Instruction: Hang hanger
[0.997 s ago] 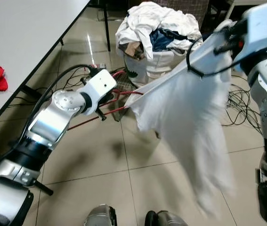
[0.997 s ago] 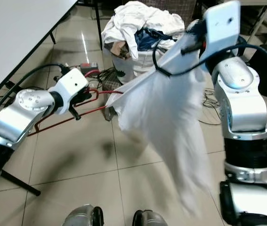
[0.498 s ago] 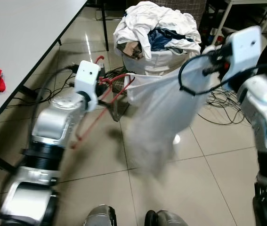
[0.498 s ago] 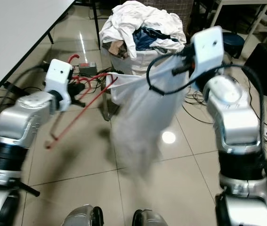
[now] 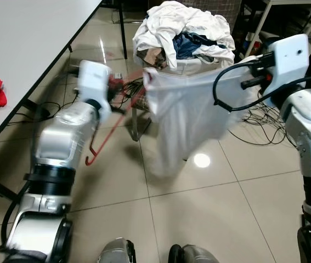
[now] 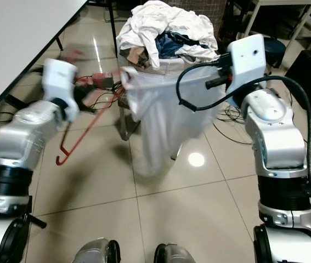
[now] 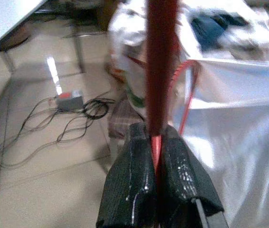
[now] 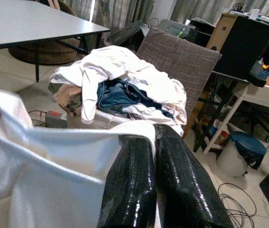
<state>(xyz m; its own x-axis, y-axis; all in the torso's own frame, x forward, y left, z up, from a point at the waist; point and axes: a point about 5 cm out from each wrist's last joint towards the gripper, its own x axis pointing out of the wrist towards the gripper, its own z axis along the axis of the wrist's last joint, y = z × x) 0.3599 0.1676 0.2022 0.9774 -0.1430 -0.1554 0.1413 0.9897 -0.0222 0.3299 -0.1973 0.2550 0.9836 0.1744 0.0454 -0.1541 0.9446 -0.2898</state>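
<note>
You are partway through dressing the red hanger (image 5: 103, 139) with the white garment (image 5: 180, 118), both held above the tiled floor (image 5: 199, 213). Your left hand (image 7: 155, 156) is clenched on the hanger's red wire, one end of which sits inside the garment's top corner. Your right hand (image 8: 153, 156) pinches the garment's upper edge, stretching it flat between the arms. Next, it seems you must work the hanger's other shoulder into the cloth before hanging it.

Just behind the garment stands a laundry basket (image 5: 171, 71), heaped over its rim with white and blue clothes (image 5: 182, 30).
</note>
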